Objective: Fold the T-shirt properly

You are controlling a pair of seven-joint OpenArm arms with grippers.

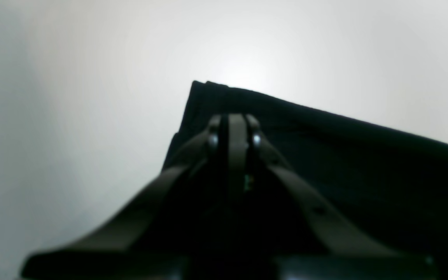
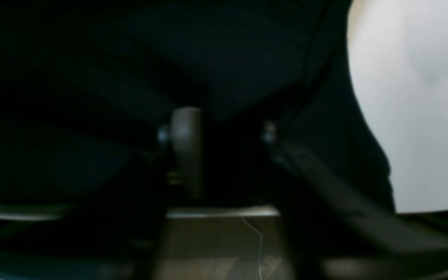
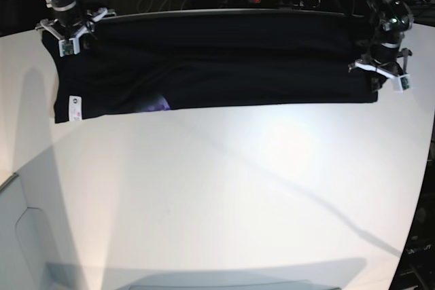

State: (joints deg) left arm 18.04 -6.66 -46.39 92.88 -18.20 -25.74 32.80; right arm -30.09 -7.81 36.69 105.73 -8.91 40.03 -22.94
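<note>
T-shirt lying folded along the table's far edge.
My left gripper is pressing shut above its corner — my right gripper's fingers are standing apart over dark cloth.

You have the T-shirt lying across the table's far edge, one gripper at its left end, the other at its right.

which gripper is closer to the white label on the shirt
Right. The right gripper is at the T-shirt's end just above the white label. The left gripper is at the opposite end, the shirt's whole length away.
</note>
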